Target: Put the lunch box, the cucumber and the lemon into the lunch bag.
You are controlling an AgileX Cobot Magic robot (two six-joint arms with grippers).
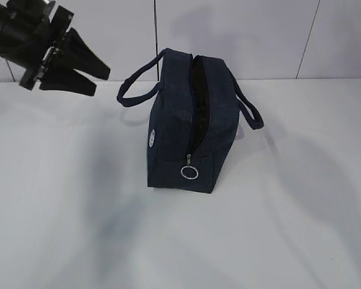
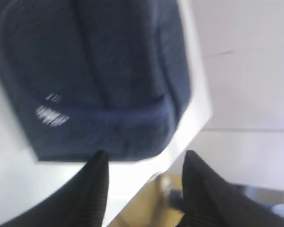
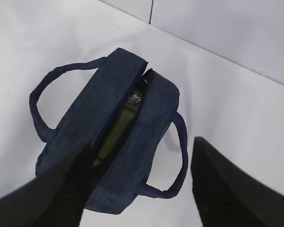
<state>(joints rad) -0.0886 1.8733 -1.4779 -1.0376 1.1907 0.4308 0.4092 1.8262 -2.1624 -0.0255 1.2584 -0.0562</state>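
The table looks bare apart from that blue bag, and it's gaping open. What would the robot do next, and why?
Probably bring an end effector to the silver ring pull and draw the zipper shut. The lunch bag stands alone, its top parted, with something pale green showing inside it from the right wrist view. Both the left end effector and the right end effector are open and empty.

A white table (image 1: 78, 229) fills most of the exterior view, its surface matte and evenly lit, with soft grey shadows spread across the middle and towards the right edge. Behind its far edge rises a wall of large pale panels (image 1: 240, 36) divided by thin dark seams. In the blurred left wrist view, a strip of yellowish-brown floor (image 2: 142, 203) shows beyond the table's edge
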